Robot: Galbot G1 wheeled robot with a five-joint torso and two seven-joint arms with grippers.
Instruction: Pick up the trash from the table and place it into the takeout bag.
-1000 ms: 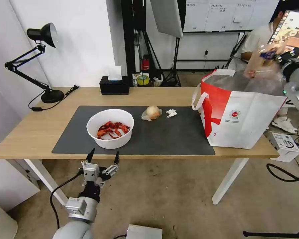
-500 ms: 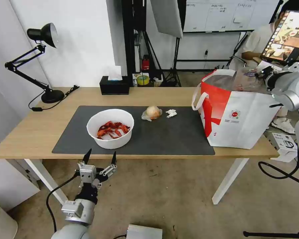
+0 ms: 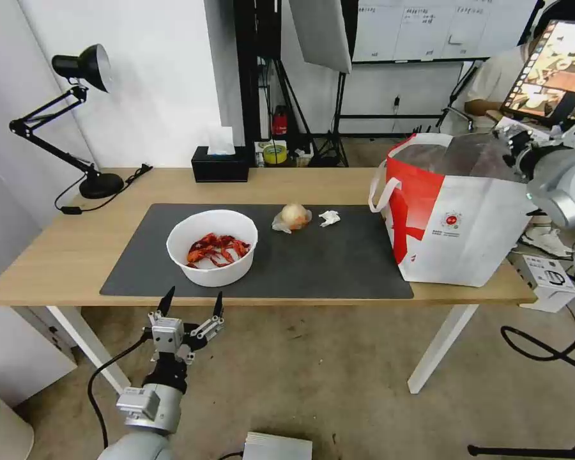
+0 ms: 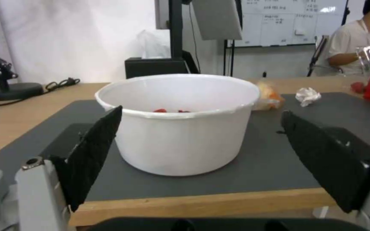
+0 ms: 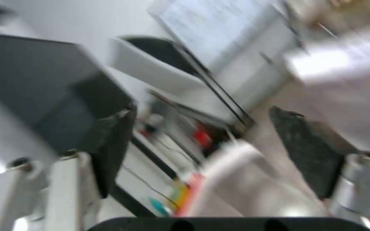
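The trash on the table (image 3: 300, 185) is a white bowl (image 3: 212, 246) of red shells, a clear-wrapped yellowish ball (image 3: 292, 217) and a crumpled tissue (image 3: 329, 218), all on the dark mat (image 3: 338, 268). The white-and-red takeout bag (image 3: 457, 211) stands open at the table's right end. My left gripper (image 3: 191, 305) hangs open just in front of the table's front edge, facing the bowl (image 4: 178, 122), which sits a little beyond its spread fingers (image 4: 95, 150). Over the bag's far right rim, my right gripper (image 3: 516, 139) is open and holds nothing (image 5: 202, 134).
A black desk lamp (image 3: 86, 115) stands at the back left and a black tissue box (image 3: 220, 165) at the back middle. Tripods and stands crowd the room behind the table. A white box (image 3: 546, 275) and cables lie on the floor to the right.
The right gripper shifted a little sideways over the bag and let go of a clear tray, which no longer shows. The left gripper rose slightly.
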